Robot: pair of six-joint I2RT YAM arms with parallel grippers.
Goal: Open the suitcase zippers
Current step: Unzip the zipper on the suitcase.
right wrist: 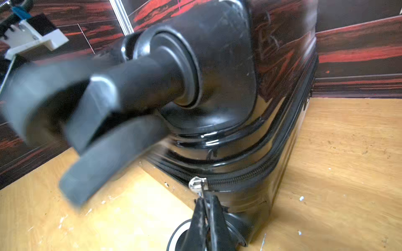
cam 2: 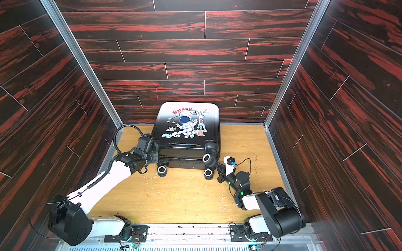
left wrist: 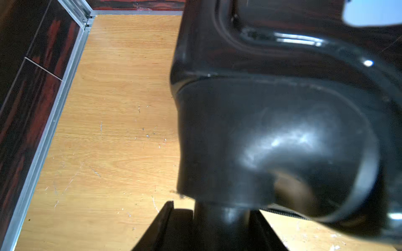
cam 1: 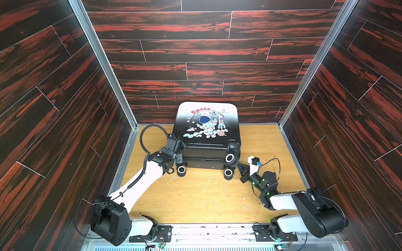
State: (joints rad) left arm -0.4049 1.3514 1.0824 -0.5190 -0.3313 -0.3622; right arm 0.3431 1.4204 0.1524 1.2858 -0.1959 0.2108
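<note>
My right claw (right wrist: 206, 203) pinches the silver zipper pull (right wrist: 196, 183) on the glossy black suitcase (right wrist: 272, 76); next, drag it along the seam (right wrist: 250, 173). Left claw (left wrist: 213, 207): grip unclear.

The left arm (cam 1: 139, 182) stretches far, and the left end effector (left wrist: 214, 210) has its fingers partway apart. The right arm (cam 1: 282, 198) is folded at near right, with the right end effector (right wrist: 206, 203) pinched tight.

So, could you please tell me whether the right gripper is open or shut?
Shut: the right gripper pinches the silver zipper pull on the suitcase.
</note>
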